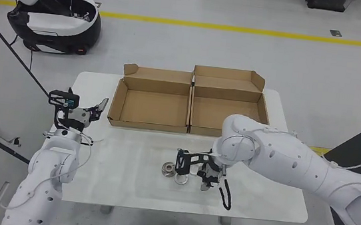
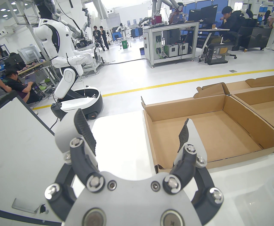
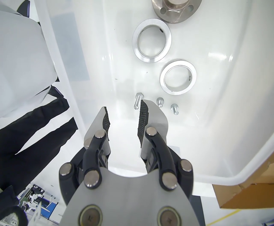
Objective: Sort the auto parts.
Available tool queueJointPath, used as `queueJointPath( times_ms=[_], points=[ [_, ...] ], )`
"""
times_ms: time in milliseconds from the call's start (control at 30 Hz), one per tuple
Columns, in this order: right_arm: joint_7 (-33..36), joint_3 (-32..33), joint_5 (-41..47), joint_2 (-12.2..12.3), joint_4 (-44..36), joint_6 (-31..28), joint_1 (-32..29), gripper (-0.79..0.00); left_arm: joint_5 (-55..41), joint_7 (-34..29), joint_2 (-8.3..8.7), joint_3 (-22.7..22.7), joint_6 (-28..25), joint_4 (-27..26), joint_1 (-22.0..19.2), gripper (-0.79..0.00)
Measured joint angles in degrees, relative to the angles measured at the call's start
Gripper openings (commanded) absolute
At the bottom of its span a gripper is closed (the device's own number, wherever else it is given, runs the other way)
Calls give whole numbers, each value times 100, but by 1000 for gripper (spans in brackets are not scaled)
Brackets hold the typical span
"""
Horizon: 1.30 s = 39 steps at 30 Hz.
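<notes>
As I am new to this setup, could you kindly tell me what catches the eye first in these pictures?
The right gripper, jaws open, hovers low over two silver rings, a flanged hub and three small bolts near the front middle of the table. Two empty cardboard boxes sit side by side at the far edge, and the open left gripper is raised beside the left box.

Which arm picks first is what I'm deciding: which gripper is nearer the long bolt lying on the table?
Right. The right gripper hovers open with a fingertip beside the long bolt; the left gripper is open far off, by a cardboard box.
</notes>
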Motion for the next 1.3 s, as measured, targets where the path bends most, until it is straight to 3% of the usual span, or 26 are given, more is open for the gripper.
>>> queueJointPath(
  times_ms=[1300],
  points=[
    [64, 2, -130, -147, 261, 65, -261, -425, 0, 0, 0, 0, 0, 0, 0, 0]
  ],
)
